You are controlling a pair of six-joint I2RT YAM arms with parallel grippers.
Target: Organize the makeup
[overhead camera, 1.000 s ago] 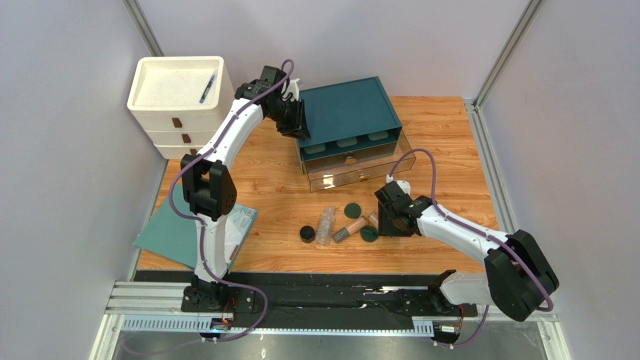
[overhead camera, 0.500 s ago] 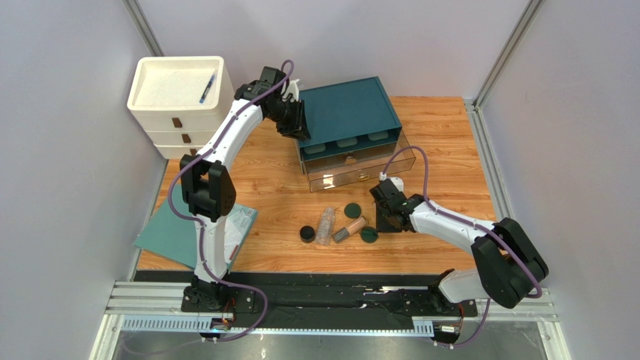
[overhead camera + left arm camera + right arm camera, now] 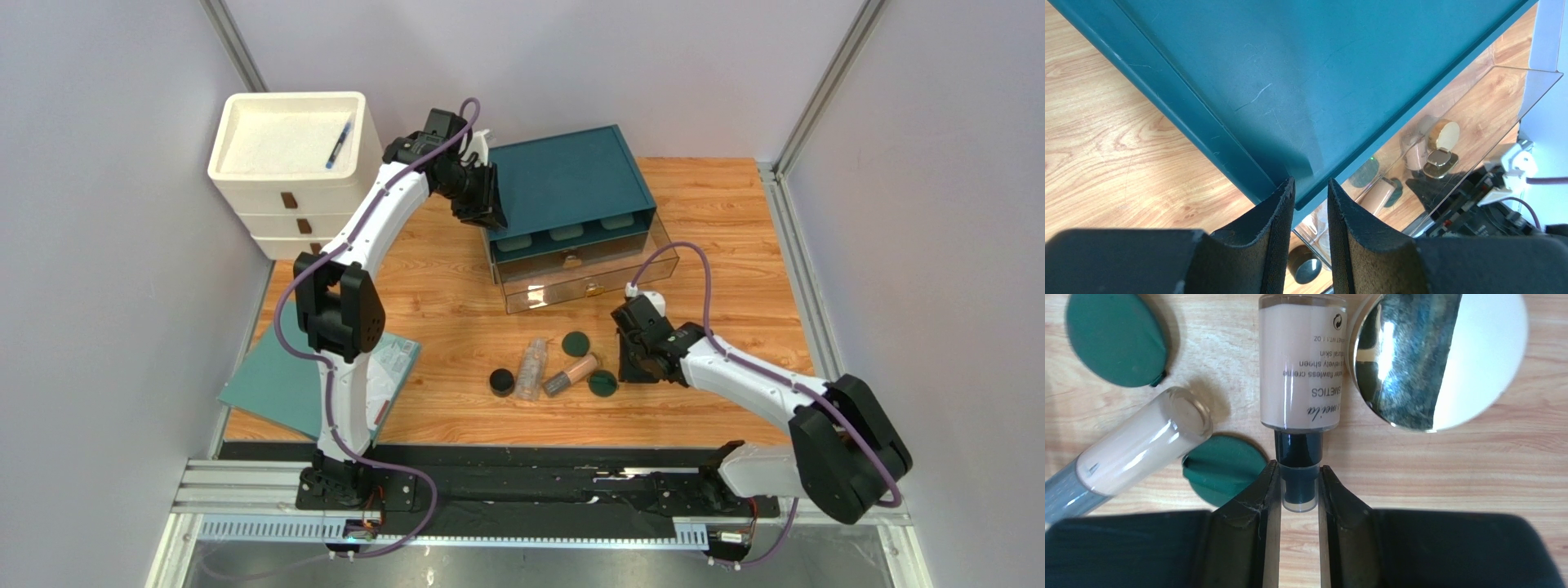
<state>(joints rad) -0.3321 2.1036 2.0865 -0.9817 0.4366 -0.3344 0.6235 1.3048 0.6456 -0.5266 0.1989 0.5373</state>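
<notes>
White arms [image 3: 383,211], black joints (purple cables [image 3: 283,321])

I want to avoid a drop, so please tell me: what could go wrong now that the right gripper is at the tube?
1. The right gripper grips the tube only by its narrow dark cap. On lifting, the heavier body may swing down or slip out.
2. The compact and a green disc lie close beside the tube, so a tilted lift could knock them away.

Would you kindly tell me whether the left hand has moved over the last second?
No. The left hand sits at the same near-left corner of the teal drawer unit as a second ago, in the top view.
</notes>
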